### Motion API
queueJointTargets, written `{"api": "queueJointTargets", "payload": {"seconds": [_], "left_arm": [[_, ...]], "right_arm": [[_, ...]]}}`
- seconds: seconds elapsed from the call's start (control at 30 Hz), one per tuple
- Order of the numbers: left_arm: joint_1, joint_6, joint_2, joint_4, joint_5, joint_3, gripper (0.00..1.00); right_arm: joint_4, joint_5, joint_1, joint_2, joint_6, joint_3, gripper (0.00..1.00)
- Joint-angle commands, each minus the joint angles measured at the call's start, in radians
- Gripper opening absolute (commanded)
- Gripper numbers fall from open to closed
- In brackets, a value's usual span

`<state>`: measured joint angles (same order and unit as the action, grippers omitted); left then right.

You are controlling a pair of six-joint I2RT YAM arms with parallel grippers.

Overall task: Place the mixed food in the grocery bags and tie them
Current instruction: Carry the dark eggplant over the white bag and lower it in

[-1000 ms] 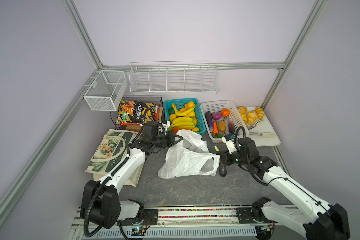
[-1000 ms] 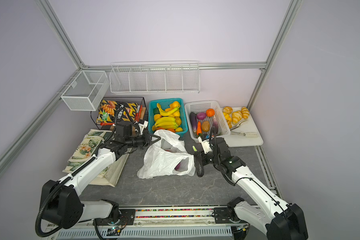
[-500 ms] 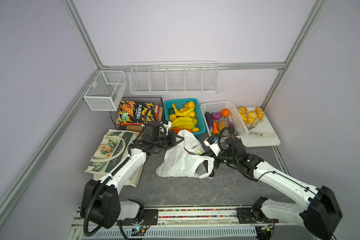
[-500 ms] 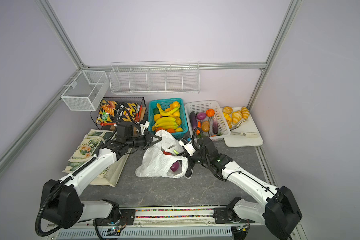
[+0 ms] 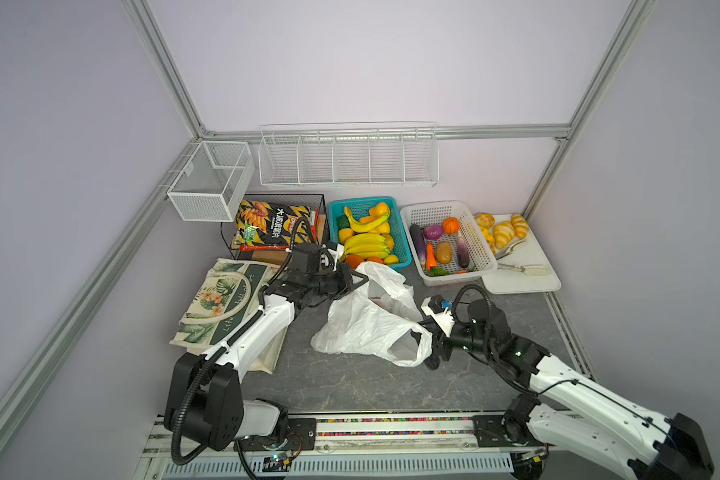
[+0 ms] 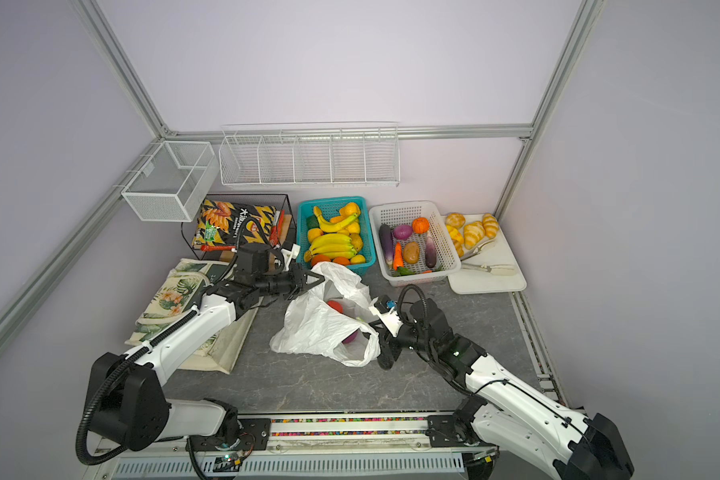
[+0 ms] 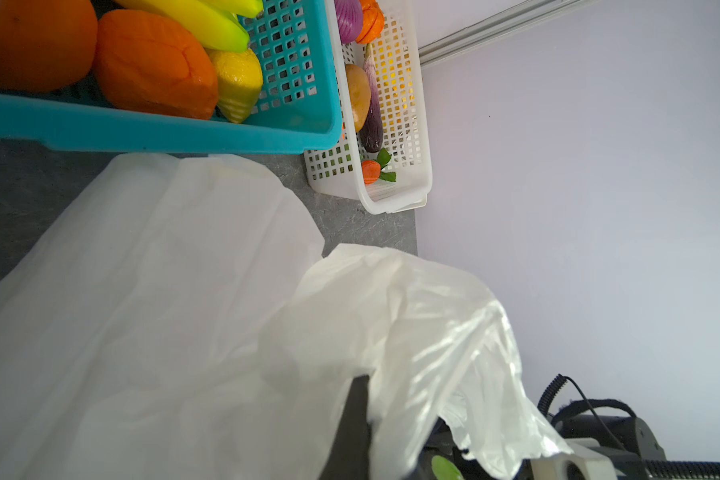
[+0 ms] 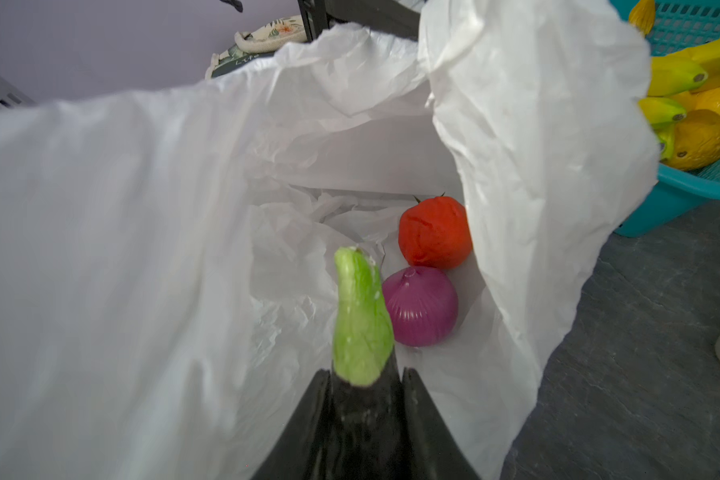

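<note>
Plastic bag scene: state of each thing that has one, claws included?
white plastic bag: untied, mouth open, one edge lifted
left claw: shut on the bag's edge
right claw: shut on the eggplant, at bag mouth
eggplant: gripped, stem pointing into bag
red tomato: loose inside bag
purple onion: loose inside bag
canvas tote: lying flat

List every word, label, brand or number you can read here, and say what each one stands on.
"大波浪薯片": front of the chip bag, seen in both top views.
"Life": dark band of the tote; the rest of that lettering is too blurred to read.
Chip bag's logo and small print: too small to read.
Nothing else is legible.
</note>
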<state>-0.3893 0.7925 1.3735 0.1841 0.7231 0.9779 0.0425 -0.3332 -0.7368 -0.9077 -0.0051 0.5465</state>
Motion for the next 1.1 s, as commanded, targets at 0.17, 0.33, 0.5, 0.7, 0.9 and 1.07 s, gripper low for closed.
{"api": "queueJointTargets", "payload": {"seconds": [0.17, 0.33, 0.5, 0.7, 0.9, 1.07], "left_arm": [[-0.015, -0.002, 0.011, -0.019, 0.007, 0.014, 0.00], [-0.017, -0.001, 0.006, -0.018, 0.007, 0.018, 0.00], [-0.017, 0.002, 0.006, -0.020, 0.006, 0.028, 0.00], [-0.017, -0.005, 0.005, -0.014, 0.002, 0.044, 0.00], [-0.015, -0.031, 0.014, 0.014, 0.001, 0.065, 0.00], [-0.013, -0.041, 0.026, 0.014, -0.001, 0.074, 0.00]], "right_arm": [[-0.117, 0.013, -0.032, -0.225, -0.088, 0.161, 0.30], [-0.215, 0.074, -0.047, -0.399, -0.099, 0.302, 0.31], [-0.396, 0.214, -0.046, -0.517, -0.063, 0.265, 0.34], [-0.497, 0.325, -0.047, -0.578, -0.005, 0.195, 0.46], [-0.269, 0.313, -0.046, -0.474, 0.007, 0.212, 0.72], [-0.044, 0.255, -0.046, -0.294, 0.014, 0.194, 0.80]]}}
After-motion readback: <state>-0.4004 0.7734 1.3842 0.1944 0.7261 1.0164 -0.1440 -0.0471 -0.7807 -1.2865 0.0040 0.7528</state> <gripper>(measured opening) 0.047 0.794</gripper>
